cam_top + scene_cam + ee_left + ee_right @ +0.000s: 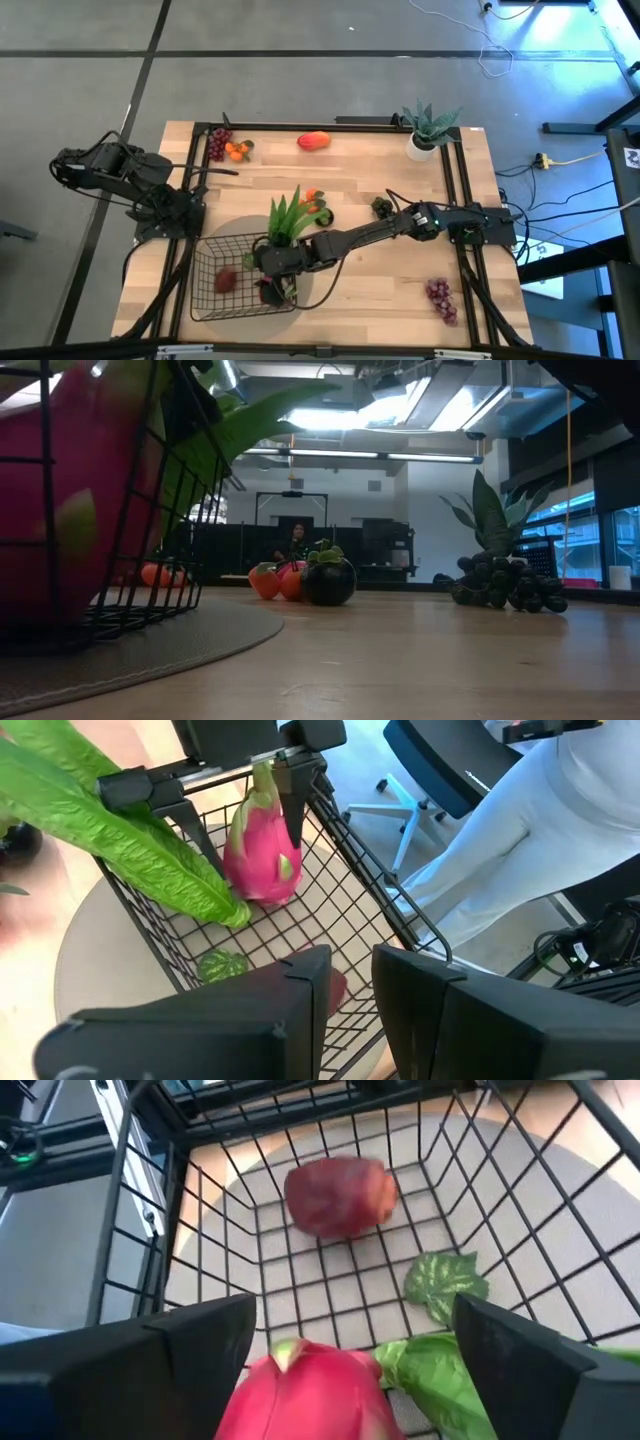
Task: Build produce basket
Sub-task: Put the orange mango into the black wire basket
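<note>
Pink dragon fruit (315, 1392) is seen between the spread fingers of the right gripper (350, 1355), standing upright inside the basket (208, 262), at its right edge. Left gripper (350, 1010) waits, fingers nearly together, left of the basket.

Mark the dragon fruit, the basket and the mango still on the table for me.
dragon fruit (262, 855): left wrist view, middle of its pink body.
basket (205, 262): high view, left mesh wall.
mango (314, 141): high view, centre of fruit.

No readable text, labels or numbers anywhere (all four views).
</note>
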Controlling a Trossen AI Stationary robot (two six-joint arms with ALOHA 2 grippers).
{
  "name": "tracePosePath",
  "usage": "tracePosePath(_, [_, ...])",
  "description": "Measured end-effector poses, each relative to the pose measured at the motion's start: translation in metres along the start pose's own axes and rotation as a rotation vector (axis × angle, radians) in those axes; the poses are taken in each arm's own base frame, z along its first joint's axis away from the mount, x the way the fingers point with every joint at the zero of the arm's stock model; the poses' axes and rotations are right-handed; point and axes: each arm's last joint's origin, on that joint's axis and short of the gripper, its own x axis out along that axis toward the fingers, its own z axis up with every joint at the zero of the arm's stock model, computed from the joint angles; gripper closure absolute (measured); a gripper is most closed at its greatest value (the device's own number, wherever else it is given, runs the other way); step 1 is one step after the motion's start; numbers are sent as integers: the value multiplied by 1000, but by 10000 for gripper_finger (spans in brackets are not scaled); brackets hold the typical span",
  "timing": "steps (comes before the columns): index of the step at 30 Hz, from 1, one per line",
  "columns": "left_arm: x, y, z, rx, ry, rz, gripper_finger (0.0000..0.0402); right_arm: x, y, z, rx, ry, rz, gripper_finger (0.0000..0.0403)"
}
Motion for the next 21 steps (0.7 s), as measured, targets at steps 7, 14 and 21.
tracePosePath(7, [0,0,0,-1,1,0,335,-16,9,13,-53,-54,71,80])
tracePosePath(14, [0,0,-2,-12,21,1,335,-50,29,25,-131,-131,39,80])
tracePosePath(21, [0,0,-7,-40,71,3,335,-75,44,29,-200,-185,-28,79])
